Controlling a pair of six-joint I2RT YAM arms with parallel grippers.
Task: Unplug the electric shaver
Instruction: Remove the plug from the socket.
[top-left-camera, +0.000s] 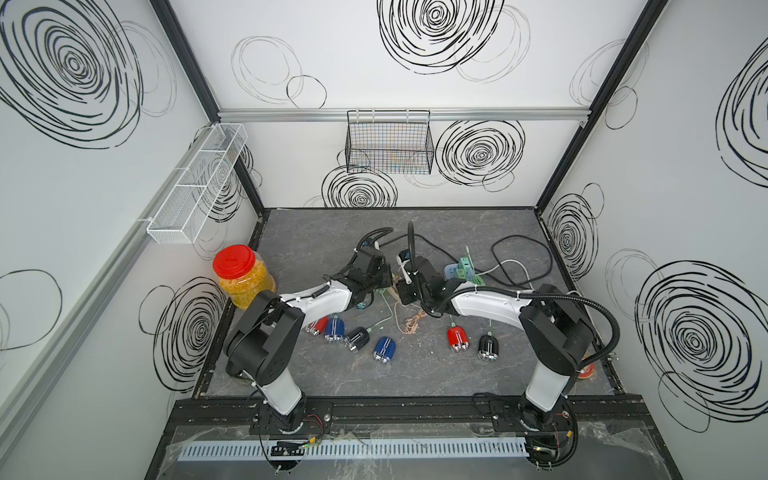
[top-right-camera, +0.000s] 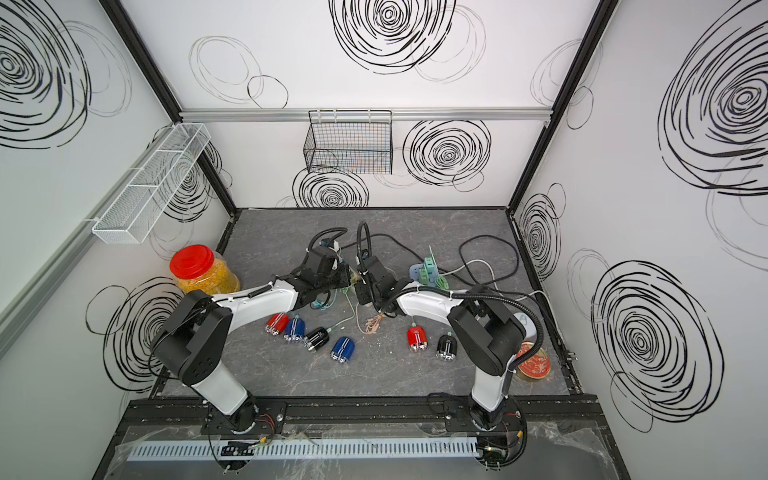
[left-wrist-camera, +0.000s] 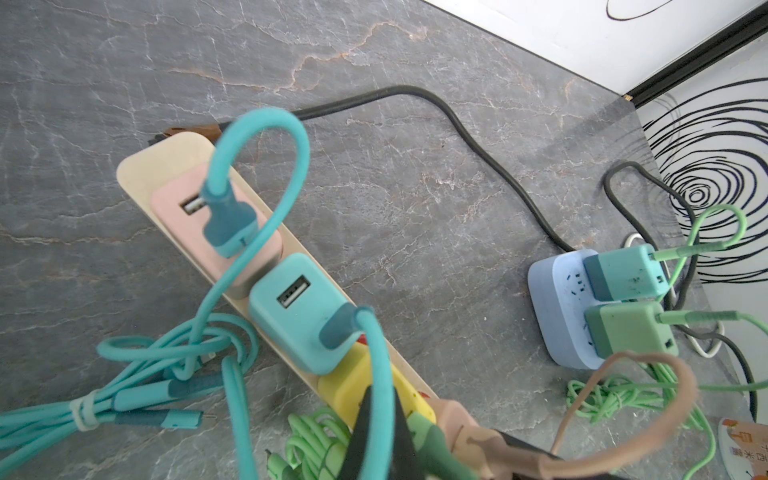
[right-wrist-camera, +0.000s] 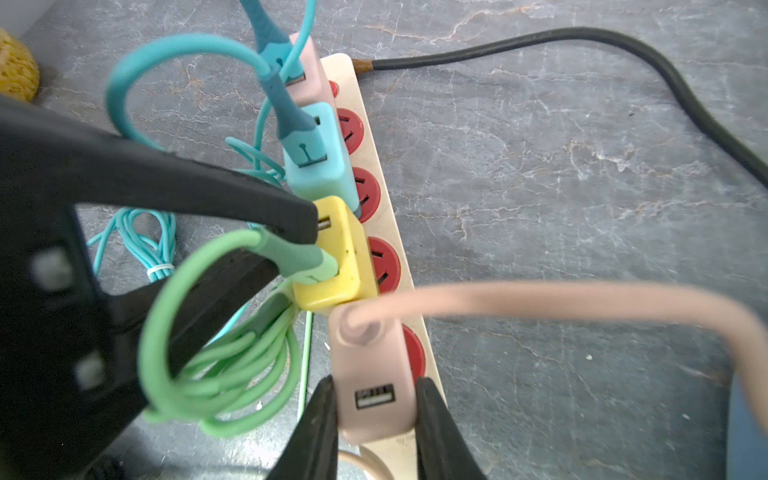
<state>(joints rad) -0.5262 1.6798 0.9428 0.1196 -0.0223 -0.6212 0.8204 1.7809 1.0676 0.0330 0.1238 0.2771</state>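
We've got right gripper (right-wrist-camera: 376, 384) clamped on pink adapter (right-wrist-camera: 370, 357) at the power strip's (right-wrist-camera: 345, 66) end; left gripper (right-wrist-camera: 305, 220), jaws together, touches yellow adapter (right-wrist-camera: 338, 257). Shavers (top-left-camera: 458, 340) lie toward our bases. Tabletop (right-wrist-camera: 540, 208) beside strip holds bundled teal and green cables.

Blurred Chinese characters on a label (left-wrist-camera: 744, 446)

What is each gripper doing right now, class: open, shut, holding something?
Left gripper: shut, tips by the yellow adapter; holding anything cannot be told.
Right gripper: shut on the pink adapter with the peach cable.
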